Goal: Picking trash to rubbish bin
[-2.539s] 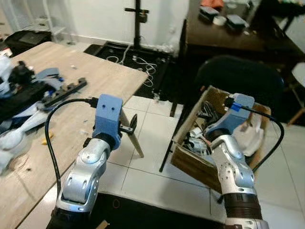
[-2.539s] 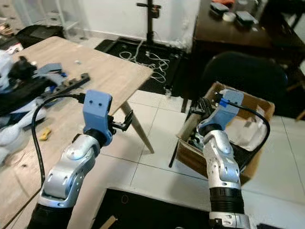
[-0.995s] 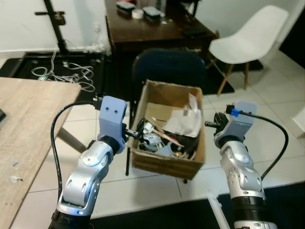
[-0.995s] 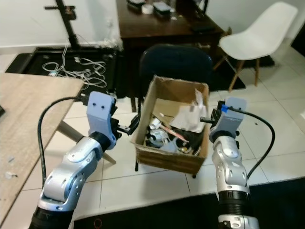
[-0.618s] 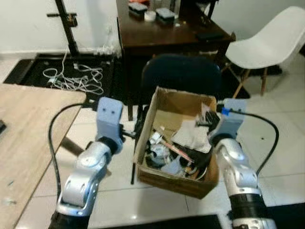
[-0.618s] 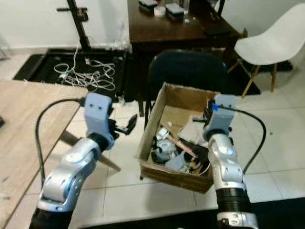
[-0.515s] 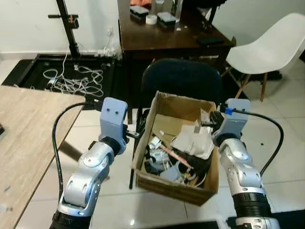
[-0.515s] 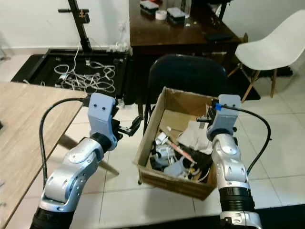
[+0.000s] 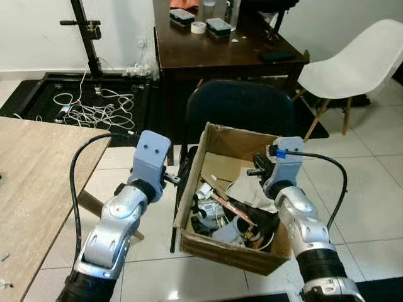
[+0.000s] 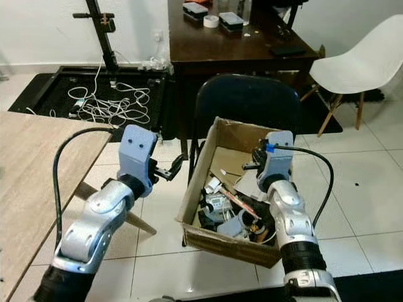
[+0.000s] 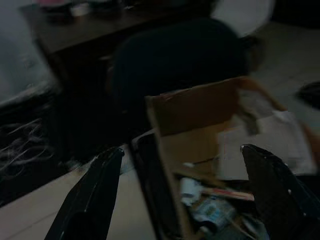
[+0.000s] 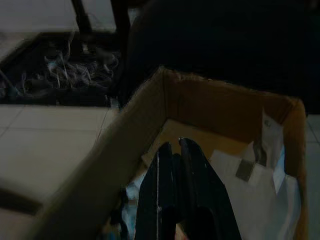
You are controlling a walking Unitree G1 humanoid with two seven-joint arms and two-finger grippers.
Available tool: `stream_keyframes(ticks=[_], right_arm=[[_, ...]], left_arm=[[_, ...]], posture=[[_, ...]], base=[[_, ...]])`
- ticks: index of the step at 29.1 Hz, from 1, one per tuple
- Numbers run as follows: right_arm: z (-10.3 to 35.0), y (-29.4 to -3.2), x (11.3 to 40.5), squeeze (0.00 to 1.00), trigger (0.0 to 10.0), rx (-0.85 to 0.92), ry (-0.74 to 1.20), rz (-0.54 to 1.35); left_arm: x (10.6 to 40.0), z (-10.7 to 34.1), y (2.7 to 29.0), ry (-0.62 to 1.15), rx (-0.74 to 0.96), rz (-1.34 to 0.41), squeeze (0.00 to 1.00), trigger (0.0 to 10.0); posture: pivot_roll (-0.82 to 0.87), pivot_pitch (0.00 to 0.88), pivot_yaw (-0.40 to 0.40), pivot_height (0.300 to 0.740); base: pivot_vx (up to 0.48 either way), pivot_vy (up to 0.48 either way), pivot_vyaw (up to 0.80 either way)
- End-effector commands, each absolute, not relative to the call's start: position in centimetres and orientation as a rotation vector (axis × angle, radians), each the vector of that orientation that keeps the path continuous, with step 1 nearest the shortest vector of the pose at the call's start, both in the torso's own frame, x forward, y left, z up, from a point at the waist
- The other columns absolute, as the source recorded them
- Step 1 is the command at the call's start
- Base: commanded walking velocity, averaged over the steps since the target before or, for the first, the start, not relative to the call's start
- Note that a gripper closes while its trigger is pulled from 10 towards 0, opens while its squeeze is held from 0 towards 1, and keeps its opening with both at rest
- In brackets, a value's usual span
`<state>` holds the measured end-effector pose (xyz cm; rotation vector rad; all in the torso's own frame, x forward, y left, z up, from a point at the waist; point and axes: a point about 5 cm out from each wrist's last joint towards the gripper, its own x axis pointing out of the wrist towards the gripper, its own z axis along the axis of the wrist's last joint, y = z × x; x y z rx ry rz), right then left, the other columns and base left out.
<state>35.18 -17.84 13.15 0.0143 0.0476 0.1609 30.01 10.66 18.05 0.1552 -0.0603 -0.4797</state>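
right gripper [image 12: 174, 150] hung over the cardboard box [image 9: 221, 238], fingers pressed together, nothing visible between | left gripper [image 11: 182, 172] spread wide, empty | risk: right arm might've snagged the rim and tipped the box

One box [image 9: 221, 246], two chairs [image 9: 239, 107], two tables [image 9: 214, 53].

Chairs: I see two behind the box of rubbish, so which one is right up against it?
The dark chair, directly behind the cardboard box. The white chair stands apart, further off on the robot's right beside the brown desk.
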Motion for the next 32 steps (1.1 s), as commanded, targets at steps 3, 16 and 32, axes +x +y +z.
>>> stream_keyframes(ticks=[3,16,32], right_arm=[[11.1,-18.1,35.1,0.0,10.0,-0.065,0.143,0.182],[10.4,-19.2,35.4,1.0,10.0,-0.108,0.169,0.168],[12.4,-20.0,36.2,0.0,10.0,-0.159,0.045,0.092]], left_arm=[[28.9,17.5,10.1,-0.052,0.159,-0.646,0.0,10.0],[27.5,17.1,9.3,-0.034,0.152,-0.748,0.0,10.0],[27.9,17.1,10.0,-0.031,0.157,-0.68,0.0,10.0]], posture=[[0.22,0.204,0.007,0.74],[0.23,0.235,0.009,0.74],[0.22,0.224,0.009,0.74]], base=[[0.0,0.0,0.0],[0.0,0.0,0.0],[0.0,0.0,0.0]])
